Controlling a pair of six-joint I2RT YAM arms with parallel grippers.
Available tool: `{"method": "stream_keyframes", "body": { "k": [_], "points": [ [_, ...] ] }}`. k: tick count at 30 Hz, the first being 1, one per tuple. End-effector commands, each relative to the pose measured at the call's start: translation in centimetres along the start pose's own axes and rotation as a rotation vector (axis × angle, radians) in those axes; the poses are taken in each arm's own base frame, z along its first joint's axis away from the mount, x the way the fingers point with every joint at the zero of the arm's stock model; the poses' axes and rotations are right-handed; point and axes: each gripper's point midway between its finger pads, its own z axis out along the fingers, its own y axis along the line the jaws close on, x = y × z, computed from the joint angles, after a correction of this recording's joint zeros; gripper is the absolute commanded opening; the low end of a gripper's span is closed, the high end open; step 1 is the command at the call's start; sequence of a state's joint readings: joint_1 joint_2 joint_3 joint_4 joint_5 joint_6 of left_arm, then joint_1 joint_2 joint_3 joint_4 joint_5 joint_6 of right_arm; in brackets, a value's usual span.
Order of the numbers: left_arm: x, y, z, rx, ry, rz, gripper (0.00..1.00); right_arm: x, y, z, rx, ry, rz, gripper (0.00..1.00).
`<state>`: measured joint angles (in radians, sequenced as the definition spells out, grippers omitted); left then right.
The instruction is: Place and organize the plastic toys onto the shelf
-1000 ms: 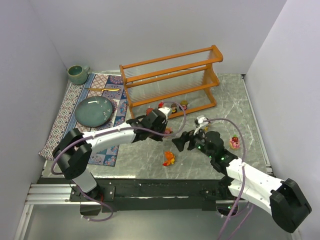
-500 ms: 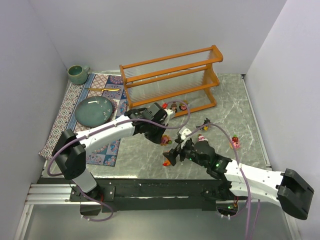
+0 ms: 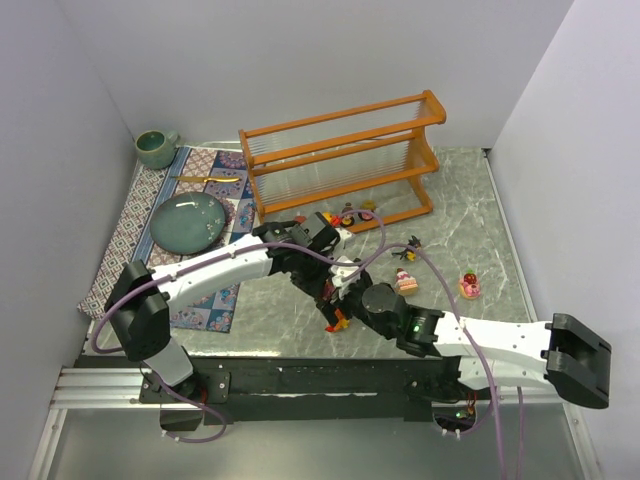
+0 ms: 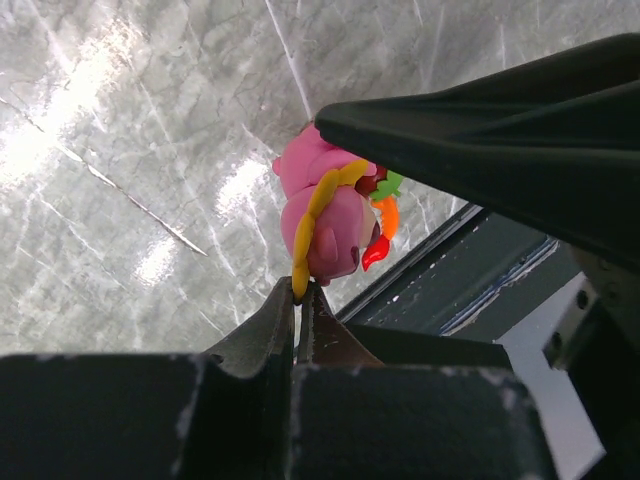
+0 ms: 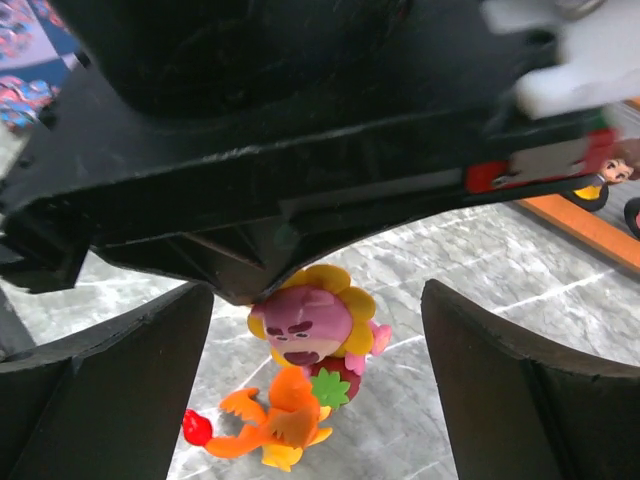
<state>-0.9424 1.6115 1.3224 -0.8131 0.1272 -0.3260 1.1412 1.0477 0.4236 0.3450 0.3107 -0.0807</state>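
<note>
Left end effector tight on yellow-frilled pink figurine.

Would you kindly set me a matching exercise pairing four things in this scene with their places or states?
Things:
1. green cup
2. plate
3. pink figurine
4. right end effector

Places or states:
A. pinched by the left end effector
B. open
C. on the patterned mat
D. far left corner of the table

Pairs: 1-D, 2-C, 3-A, 4-B.
</note>
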Motion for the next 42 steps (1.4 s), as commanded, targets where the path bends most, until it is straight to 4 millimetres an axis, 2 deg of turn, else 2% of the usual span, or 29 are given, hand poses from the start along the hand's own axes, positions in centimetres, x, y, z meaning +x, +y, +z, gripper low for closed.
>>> {"method": "stream_keyframes", "body": {
  "k": [1,7,11,16,21,26,29,30,31,33,34,35,37,38,40,41,42],
  "points": [
    [-1.8,-0.9,-2.1,0.024,-0.074,0.037,0.01,-0.7,-0.1,0.4,0.018,0.010,-0.035,0.89],
    [-1.9,-1.0,-2.5,0.028,-0.085,0.042,0.01,0.6,1.1,0.8,-0.032,0.054,-0.067,0.88],
    [-1.9,-1.3,-2.5,0.047,-0.088,0.042,0.01,0.7,1.2,1.1,-0.023,0.061,-0.085,0.86],
    [-1.7,-1.4,-2.4,0.053,-0.081,0.046,0.01,0.5,1.3,1.5,-0.006,0.062,-0.106,0.79],
    [-1.3,-1.5,-2.2,0.052,-0.065,0.057,0.01,0.2,1.1,1.5,0.016,0.053,-0.110,0.77],
    [-1.2,-1.5,-2.1,0.052,-0.062,0.061,0.01,0.0,1.1,1.5,0.024,0.040,-0.110,0.65],
    [-1.6,-1.5,-2.5,0.044,-0.080,0.061,0.03,0.3,1.2,1.6,0.025,0.047,-0.110,0.54],
    [-1.8,-1.4,-2.6,0.038,-0.090,0.057,0.04,0.4,1.2,1.7,0.026,0.049,-0.108,0.44],
    [-2.0,-1.4,-2.8,0.036,-0.103,0.058,0.04,0.5,1.2,1.7,0.028,0.050,-0.107,0.38],
    [-2.4,-1.3,-3.3,0.032,-0.124,0.054,0.08,0.7,1.1,1.7,0.037,0.055,-0.103,0.25],
    [-2.6,-1.4,-3.6,0.037,-0.136,0.053,0.10,0.7,1.1,1.7,0.039,0.052,-0.099,0.23],
    [-2.8,-1.3,-3.7,0.036,-0.145,0.050,0.20,0.8,1.0,1.7,0.042,0.053,-0.096,0.22],
    [-3.3,-0.8,-4.4,0.034,-0.173,0.033,0.28,1.0,1.1,1.7,0.042,0.055,-0.089,0.18],
    [-3.6,-0.5,-4.6,0.026,-0.186,0.024,0.38,1.1,1.0,1.8,0.045,0.056,-0.086,0.17],
    [-4.4,0.6,-5.6,-0.003,-0.234,-0.004,0.48,1.4,0.9,1.8,0.052,0.061,-0.079,0.13],
    [-4.8,0.8,-6.1,-0.007,-0.261,-0.013,0.56,1.4,0.9,1.8,0.054,0.061,-0.076,0.12],
    [-5.3,1.2,-7.2,-0.019,-0.304,-0.021,0.61,1.6,0.9,1.9,0.057,0.064,-0.070,0.11]
  ]
}}
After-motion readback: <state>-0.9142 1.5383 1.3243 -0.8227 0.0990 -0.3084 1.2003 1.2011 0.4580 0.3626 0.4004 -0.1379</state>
